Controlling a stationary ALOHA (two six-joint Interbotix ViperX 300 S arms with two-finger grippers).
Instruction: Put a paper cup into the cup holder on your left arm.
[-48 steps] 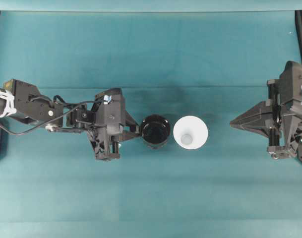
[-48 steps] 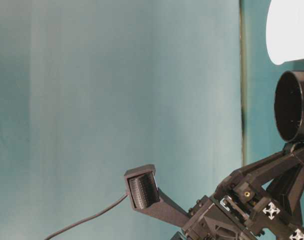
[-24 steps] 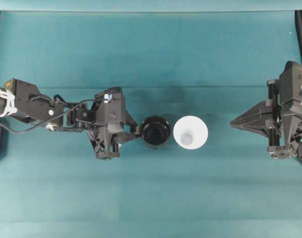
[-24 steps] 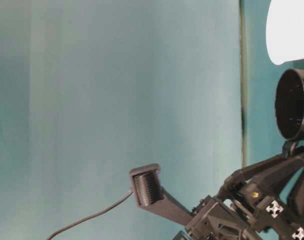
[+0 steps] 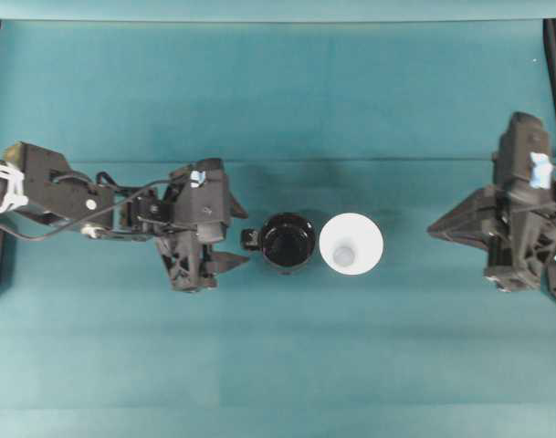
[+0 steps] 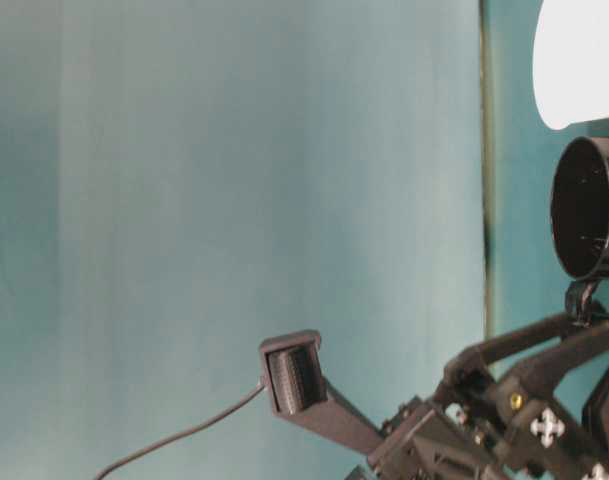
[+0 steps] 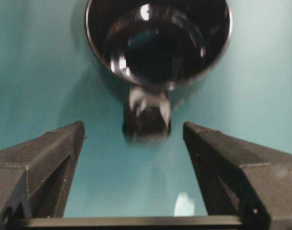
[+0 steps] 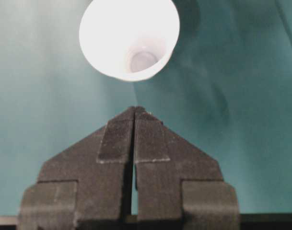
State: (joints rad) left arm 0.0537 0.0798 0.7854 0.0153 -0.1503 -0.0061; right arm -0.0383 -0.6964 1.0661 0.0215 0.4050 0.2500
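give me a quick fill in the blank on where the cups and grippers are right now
1. The paper cup stands upright just to the ____ of the cup holder in the overhead view.
2. The left gripper has its jaws ____, with the holder's handle in front of them.
3. The right gripper has its jaws nearly ____ and holds nothing.
4. Inside, the cup holder is ____.

Missing words: right; open; shut; empty

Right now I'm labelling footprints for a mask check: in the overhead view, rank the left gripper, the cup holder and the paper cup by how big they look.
1. left gripper, with its black housing, largest.
2-3. paper cup and cup holder: nearly alike; not ranked.
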